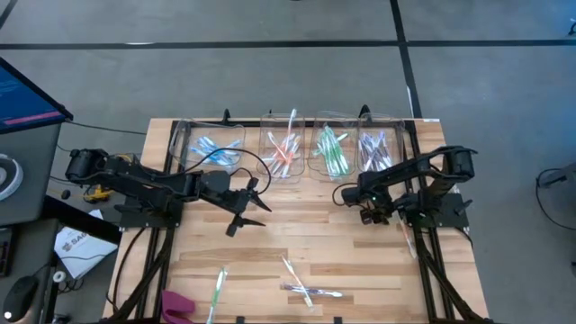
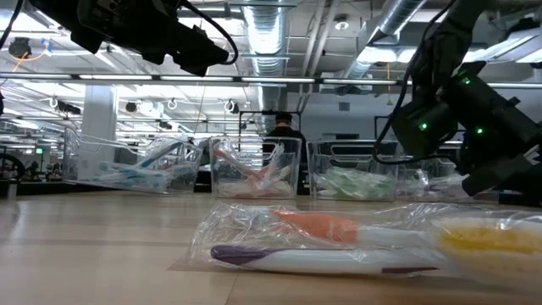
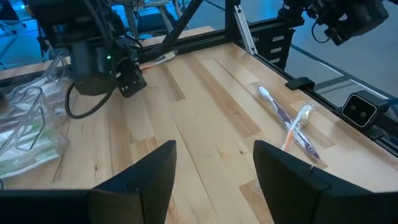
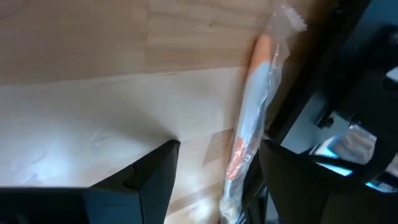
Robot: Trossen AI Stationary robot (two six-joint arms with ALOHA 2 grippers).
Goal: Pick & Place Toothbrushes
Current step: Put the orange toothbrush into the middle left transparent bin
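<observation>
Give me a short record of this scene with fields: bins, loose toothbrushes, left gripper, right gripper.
bins: four clear bins in a row at the table's far edge, toothbrushes sorted by colour
loose toothbrushes: crossed pair and a green one near the front edge; an orange wrapped one by the right frame
left gripper: open, empty, above mid-table
right gripper: open, empty, near the bins
</observation>
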